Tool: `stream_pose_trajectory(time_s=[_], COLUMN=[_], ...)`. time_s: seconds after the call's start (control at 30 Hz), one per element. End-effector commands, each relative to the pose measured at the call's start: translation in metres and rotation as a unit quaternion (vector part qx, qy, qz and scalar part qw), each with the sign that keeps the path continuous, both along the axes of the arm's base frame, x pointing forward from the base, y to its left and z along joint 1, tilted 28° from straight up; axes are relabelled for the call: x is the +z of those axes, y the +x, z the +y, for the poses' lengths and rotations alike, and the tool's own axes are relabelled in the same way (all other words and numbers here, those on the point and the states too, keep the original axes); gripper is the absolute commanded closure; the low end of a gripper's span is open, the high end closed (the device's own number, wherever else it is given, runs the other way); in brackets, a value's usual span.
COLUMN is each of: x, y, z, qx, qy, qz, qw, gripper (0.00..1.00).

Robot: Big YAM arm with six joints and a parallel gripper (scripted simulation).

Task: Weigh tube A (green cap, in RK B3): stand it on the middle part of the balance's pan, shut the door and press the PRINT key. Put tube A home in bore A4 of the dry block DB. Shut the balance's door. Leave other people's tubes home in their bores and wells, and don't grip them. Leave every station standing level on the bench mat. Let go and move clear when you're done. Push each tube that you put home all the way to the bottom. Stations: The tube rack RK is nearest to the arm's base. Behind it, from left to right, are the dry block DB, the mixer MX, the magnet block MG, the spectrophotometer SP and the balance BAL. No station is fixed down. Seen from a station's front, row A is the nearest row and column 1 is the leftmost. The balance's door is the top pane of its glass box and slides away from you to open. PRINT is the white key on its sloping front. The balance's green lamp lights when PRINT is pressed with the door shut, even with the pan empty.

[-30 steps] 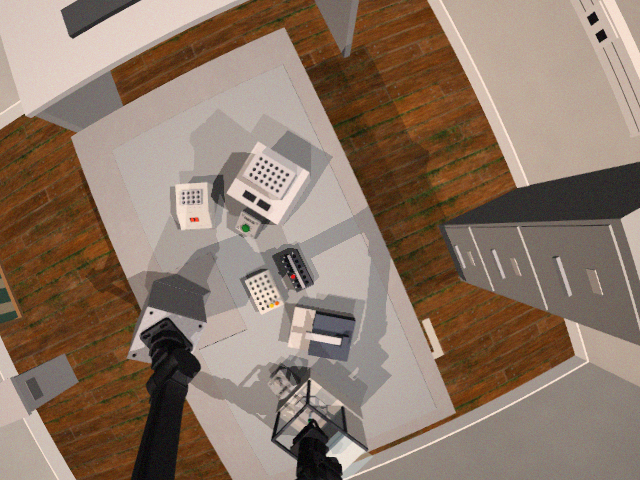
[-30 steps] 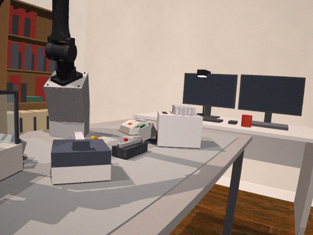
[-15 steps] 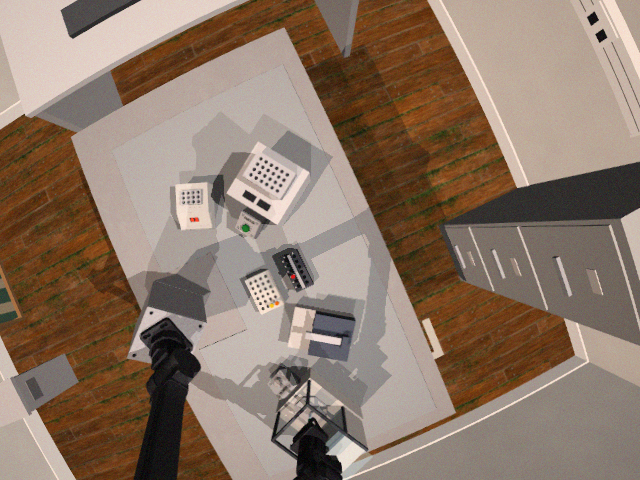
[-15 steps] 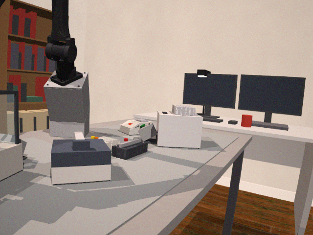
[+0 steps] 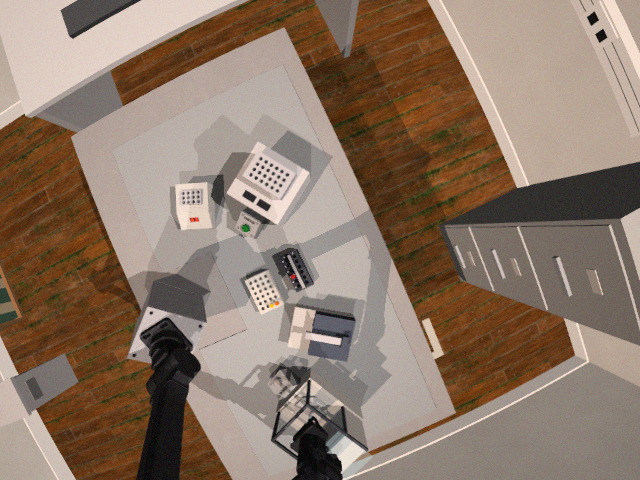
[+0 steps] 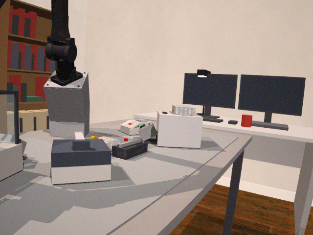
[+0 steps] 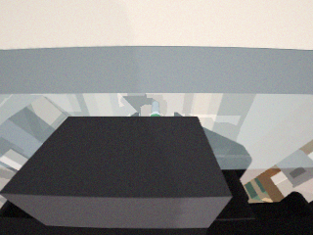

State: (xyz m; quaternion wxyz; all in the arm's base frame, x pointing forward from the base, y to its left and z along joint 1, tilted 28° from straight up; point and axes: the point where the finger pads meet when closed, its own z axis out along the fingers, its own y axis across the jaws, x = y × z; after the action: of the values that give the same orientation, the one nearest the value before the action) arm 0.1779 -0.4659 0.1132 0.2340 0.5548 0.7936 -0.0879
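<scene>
arm (image 5: pixel 164 423) (image 6: pixel 60 22) — raised above its base | gripper (image 5: pixel 311 432) (image 7: pixel 156 116) — pointing down, fingers partly open

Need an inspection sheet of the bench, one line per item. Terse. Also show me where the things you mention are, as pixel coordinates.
surface: pale grey bench mat (image 5: pixel 408 356) (image 6: pixel 83 202), shadows across it.
job's things: glass-sided balance with black frame (image 5: pixel 308 393) (image 6: pixel 16 116); green-capped clear tube (image 7: pixel 156 116) seen through glass, footing unclear; door position and lamp not readable.
other stations: white tube rack (image 5: pixel 256 283) (image 6: pixel 109 140) with yellow and orange caps; black block (image 5: pixel 306 275) (image 6: pixel 130 151) with one red cap.
clutter: none obvious; red mug (image 6: pixel 246 120) stands on the neighbouring desk.
grippers: black parallel gripper (image 5: pixel 312 424) over the balance, fingers partly open.
cables: nothing seen.
surroundings: two dark monitors (image 6: pixel 210 89) (image 6: pixel 271 94), brown wooden bookshelf (image 6: pixel 27 37), grey drawer cabinet (image 5: pixel 537 253).
</scene>
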Motion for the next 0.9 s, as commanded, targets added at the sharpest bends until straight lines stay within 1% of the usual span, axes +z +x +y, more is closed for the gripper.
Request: stream_pose_trajectory(time_s=[0.0,0.17,0.23,0.63,0.67,0.87], x=[-0.0071,-0.0126,-0.0087,-0.0084,-0.0084,-0.0084], y=[0.0081,0.0073,0.0085,0.0086,0.0086,0.0086], z=[-0.0021,0.0014,-0.0019,-0.0022,-0.0022,-0.0022], qx=[0.000,0.000,0.000,0.000,0.000,0.000], qy=[0.003,0.009,0.005,0.005,0.005,0.005], qz=[0.000,0.002,0.000,0.000,0.000,0.000], qw=[1.000,1.000,1.000,1.000,1.000,1.000], gripper=[0.64,0.64,0.64,0.64,0.91,0.91])
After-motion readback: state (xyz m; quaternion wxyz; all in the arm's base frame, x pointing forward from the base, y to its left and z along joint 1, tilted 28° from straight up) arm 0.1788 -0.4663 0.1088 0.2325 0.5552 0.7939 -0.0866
